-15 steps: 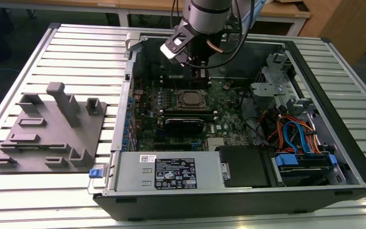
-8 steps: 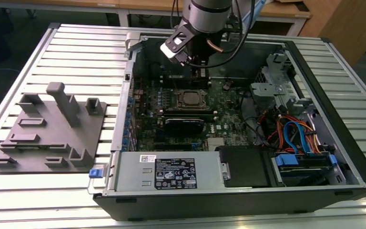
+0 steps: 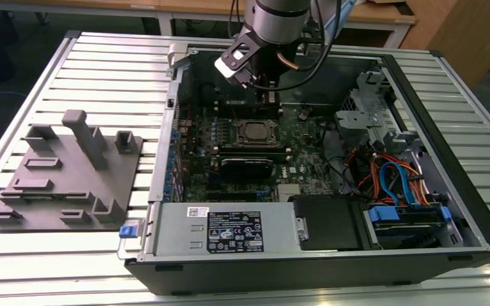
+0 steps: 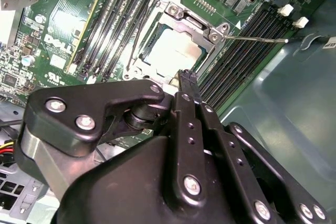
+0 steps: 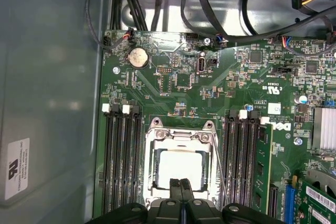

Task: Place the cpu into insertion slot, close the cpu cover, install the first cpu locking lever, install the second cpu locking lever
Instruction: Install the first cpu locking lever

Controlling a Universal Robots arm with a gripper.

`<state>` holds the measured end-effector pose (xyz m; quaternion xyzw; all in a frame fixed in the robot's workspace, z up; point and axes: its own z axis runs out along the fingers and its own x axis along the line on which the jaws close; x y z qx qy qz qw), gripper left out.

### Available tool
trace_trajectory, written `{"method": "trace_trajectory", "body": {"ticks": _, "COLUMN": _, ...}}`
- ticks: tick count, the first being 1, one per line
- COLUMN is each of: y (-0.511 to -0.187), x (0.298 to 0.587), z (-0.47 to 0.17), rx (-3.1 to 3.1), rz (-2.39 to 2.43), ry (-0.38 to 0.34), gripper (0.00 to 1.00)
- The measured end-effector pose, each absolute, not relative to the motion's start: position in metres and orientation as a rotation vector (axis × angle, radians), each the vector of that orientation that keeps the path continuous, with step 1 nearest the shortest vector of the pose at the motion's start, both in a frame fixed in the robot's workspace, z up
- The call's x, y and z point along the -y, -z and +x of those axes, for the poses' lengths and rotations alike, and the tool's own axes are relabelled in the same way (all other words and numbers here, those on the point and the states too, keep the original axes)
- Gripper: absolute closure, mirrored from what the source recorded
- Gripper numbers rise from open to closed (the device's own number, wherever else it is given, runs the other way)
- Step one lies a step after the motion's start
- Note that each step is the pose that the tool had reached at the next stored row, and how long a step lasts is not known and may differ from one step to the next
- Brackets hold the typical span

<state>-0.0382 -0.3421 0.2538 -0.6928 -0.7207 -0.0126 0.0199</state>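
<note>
**Exterior view.** An open computer case (image 3: 313, 271) lies on a slatted table (image 3: 100, 70). My arm (image 3: 275, 19) reaches down into its far side, above the green motherboard (image 3: 196, 162). The insertion slot (image 3: 238, 134) sits just in front of the arm. A grey fixture tray (image 3: 66, 172) lies well apart, on the exterior view's left. The grey power-supply box (image 3: 219, 231) sits at the case's near edge.

**Second wrist view.** The gripper (image 4: 186, 77) has its two fingers pressed together with nothing between them, and its tip hangs just beside the socket's edge. The cpu (image 4: 176, 51) lies flat in the slot, pale top upward. The cpu cover (image 4: 191, 22) appears folded down around it. A thin wire lever (image 4: 257, 39) juts out over the memory slots (image 4: 121, 14), so I judge it unlatched.

**First wrist view.** The gripper (image 5: 181, 183) sits at the near edge of the chip (image 5: 178, 163), which shows framed by the cover (image 5: 181, 136). I cannot tell whether the tip touches the metal. The lever (image 5: 217, 156) runs along one side of the socket, slightly askew. A coin cell (image 5: 138, 56) lies farther up the board.

**Handling, as I judge it.** The chip is light, rigid and slick-topped, with a fragile contact face. It is best held by two opposite edges and never pressed hard. The cover is thin, stiff sheet metal on a hinge. The lever is a springy wire, liable to slip off narrow fingertips. Its bent end is the place to bear on.
</note>
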Motion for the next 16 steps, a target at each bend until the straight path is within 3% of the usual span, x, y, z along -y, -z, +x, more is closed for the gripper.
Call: {"method": "trace_trajectory", "body": {"ticks": 16, "y": -0.2539, "x": 0.3421, "z": -0.0382, "rx": 2.283, "rz": -2.098, "ry": 0.037, "gripper": 0.89}}
